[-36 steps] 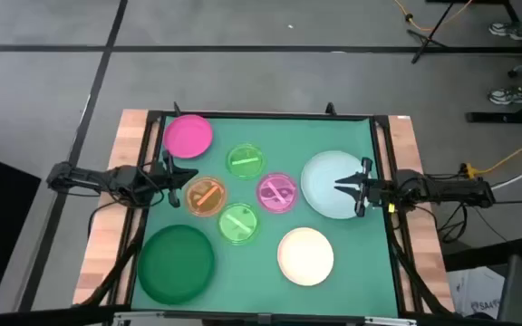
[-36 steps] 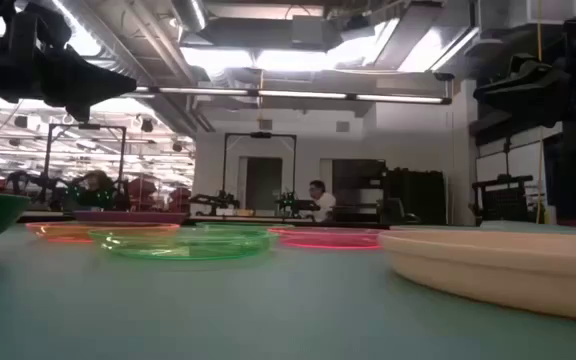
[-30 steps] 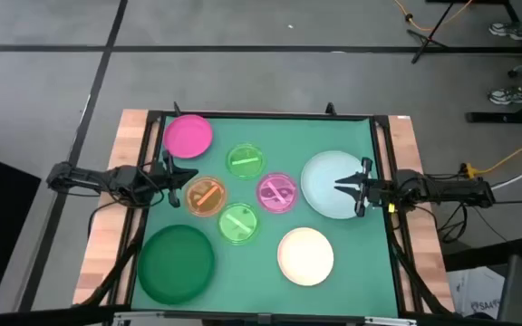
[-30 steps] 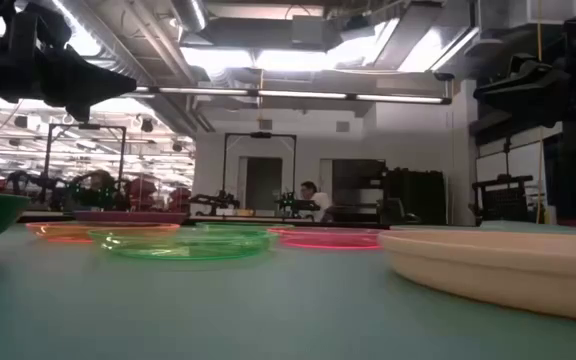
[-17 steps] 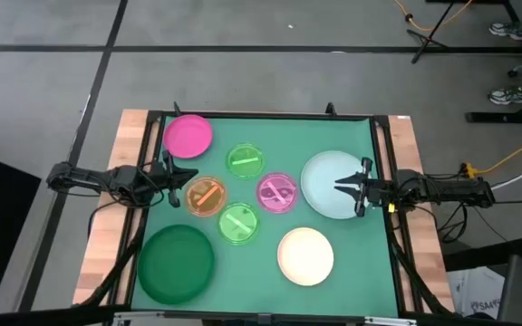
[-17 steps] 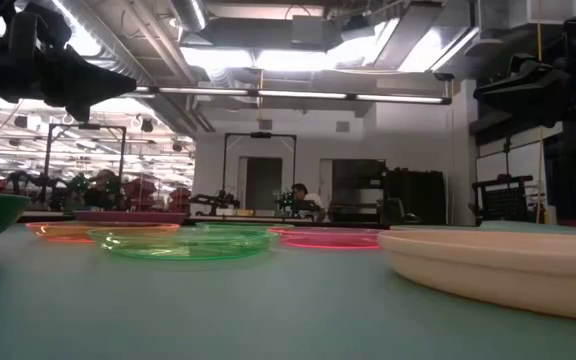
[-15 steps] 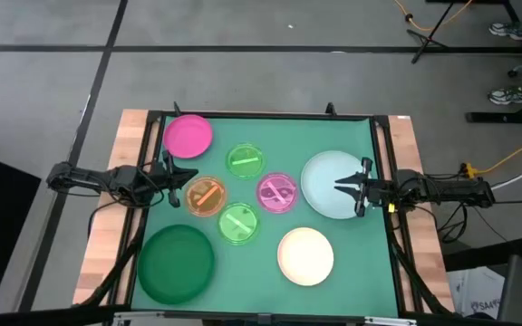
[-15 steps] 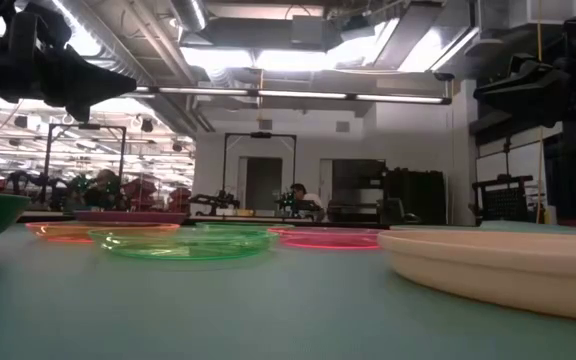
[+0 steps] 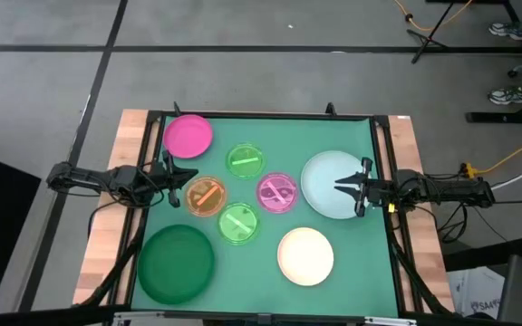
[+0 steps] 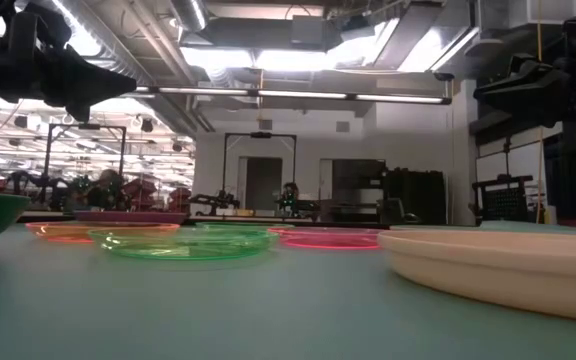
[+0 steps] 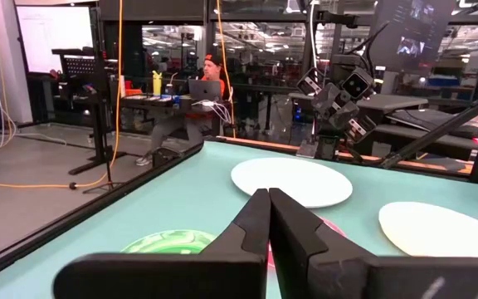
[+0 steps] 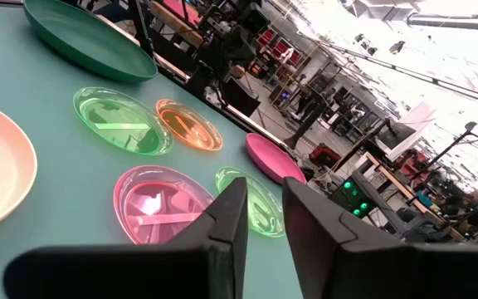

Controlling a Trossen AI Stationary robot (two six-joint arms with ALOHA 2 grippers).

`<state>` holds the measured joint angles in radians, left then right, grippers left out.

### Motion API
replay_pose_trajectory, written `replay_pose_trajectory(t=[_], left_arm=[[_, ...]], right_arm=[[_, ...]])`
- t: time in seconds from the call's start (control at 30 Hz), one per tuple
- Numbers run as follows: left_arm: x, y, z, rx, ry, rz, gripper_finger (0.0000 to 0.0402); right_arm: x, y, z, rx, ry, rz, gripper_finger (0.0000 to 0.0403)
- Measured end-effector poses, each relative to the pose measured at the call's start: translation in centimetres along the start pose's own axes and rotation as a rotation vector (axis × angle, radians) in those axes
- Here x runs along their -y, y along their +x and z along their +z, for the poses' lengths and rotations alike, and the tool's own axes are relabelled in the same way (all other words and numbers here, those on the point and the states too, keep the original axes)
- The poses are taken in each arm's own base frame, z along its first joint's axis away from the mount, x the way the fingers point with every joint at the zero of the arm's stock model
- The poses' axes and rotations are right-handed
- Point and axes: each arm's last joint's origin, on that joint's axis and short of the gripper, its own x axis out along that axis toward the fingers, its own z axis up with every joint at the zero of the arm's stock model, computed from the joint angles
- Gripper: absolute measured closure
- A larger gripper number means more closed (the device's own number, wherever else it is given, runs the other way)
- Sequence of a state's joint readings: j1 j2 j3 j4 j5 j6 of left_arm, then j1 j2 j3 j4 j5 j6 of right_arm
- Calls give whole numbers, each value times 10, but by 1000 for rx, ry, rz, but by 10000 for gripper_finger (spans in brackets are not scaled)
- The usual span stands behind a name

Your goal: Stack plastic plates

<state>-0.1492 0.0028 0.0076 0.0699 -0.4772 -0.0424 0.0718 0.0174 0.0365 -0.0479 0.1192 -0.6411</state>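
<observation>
Eight plastic plates lie flat on the green mat. The larger ones are pink (image 9: pixel 188 136), pale blue (image 9: pixel 324 186), cream (image 9: pixel 305 255) and dark green (image 9: pixel 178 263). The smaller translucent ones are two lime (image 9: pixel 245 161) (image 9: pixel 238 224), one orange (image 9: pixel 207 196) and one pink (image 9: pixel 277 192). My left gripper (image 9: pixel 194 176) hangs shut at the mat's left edge, beside the orange plate. My right gripper (image 9: pixel 338 187) hangs over the pale blue plate, clear of it. Its fingers (image 12: pixel 264 203) stand a little apart with nothing between them.
Black frame rails (image 9: pixel 261 116) and wooden strips (image 9: pixel 107 217) border the mat. Bare mat lies between the dark green and cream plates (image 9: pixel 243 276). Beyond the table, a person (image 11: pixel 197 91) sits at a desk in the left wrist view.
</observation>
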Motion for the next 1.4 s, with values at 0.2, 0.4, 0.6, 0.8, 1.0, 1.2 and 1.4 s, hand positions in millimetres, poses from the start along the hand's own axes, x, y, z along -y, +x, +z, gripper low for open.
replay_pose_trajectory(t=[0.2,0.4,0.6,0.8,1.0,1.2,1.4], left_arm=[[0,0,0,0,0,0,401],[0,0,0,1,0,7,401],[-1,0,0,6,-92,26,393],[-1,0,1,11,-169,43,331],[-5,0,1,32,-222,164,254],[-6,-1,9,110,-269,199,199],[-5,0,23,147,-269,186,192]], right_arm=[[0,0,0,1,0,-1,327],[0,0,0,1,0,-1,327],[0,0,0,1,0,-1,327],[0,0,0,1,0,-1,327],[0,0,0,1,0,-2,327],[0,0,0,1,0,-2,327],[0,0,0,1,0,-2,327]])
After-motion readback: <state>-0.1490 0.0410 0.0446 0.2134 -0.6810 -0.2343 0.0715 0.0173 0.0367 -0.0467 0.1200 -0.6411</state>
